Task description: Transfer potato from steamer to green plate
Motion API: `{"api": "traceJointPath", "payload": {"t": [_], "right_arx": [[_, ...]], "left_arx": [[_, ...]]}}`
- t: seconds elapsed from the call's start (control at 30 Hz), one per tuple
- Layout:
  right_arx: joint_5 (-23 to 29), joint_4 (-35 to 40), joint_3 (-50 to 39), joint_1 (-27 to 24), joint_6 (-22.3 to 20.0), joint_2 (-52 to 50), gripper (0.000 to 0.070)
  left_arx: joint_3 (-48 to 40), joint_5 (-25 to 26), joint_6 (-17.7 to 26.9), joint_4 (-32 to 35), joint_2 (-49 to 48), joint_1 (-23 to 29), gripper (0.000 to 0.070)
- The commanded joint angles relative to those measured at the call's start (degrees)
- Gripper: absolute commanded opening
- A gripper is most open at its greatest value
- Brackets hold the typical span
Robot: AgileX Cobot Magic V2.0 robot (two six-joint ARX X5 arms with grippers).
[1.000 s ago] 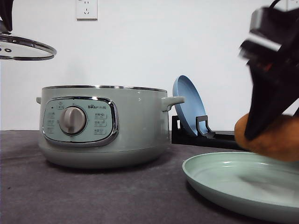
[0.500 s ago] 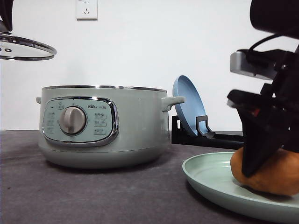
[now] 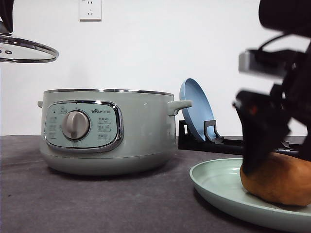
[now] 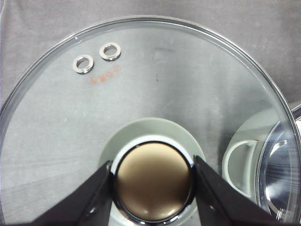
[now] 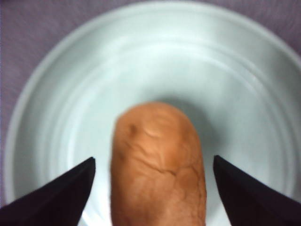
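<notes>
On the dark grey bench [image 3: 97, 204], toward its left side, stands the steamer [image 3: 109, 131], a round sage-green pot with a steel rim, stubby side handles and a chrome-framed panel. "Bear" is printed on that panel beside a silver knob [image 3: 76, 125]; the small icons around it are too fine to read. Its top is uncovered, and its inside cannot be seen from the front.

Toward the right edge lies the green plate [image 3: 218, 180], wide, shallow, matte, with a raised rim, cut off by the frame on its right. The potato [image 5: 157, 165] rests in it, an orange-brown oval with cracked, rough skin.

Above the potato hangs the right gripper [image 5: 155, 188], blurred in the front view. Its black fingers [image 5: 56, 193] stand spread on either side of the potato with clear gaps, touching nothing.

High over the left edge, the left gripper [image 4: 153, 181] is clamped on the bronze knob [image 4: 153, 181] of the glass lid [image 4: 141, 94], a clear disc with a metal band and two small steel vents [image 4: 98, 57]. A faint red mark near them is illegible.

Behind the plate, a blue plate [image 3: 194, 114] leans upright in a black rack [image 3: 214, 138]. A white socket [image 3: 90, 8] sits on the wall, cropped at the top.
</notes>
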Motion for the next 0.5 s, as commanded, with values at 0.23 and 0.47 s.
{"api": "traceJointPath", "payload": {"t": [0.23,0.47], "right_arx": [[-0.2,-14.5,13.7,0.3,-2.2,-12.0,0.0671],[-0.2,-26.6,24.2,0.3,-2.4,-21.5,0.0686]], "left_arx": [[2.4,0.1,-0.2,1.7,-0.9,0.1,0.0],[2.4,0.1,-0.4,1.5,-0.9,-0.2,0.0]]}}
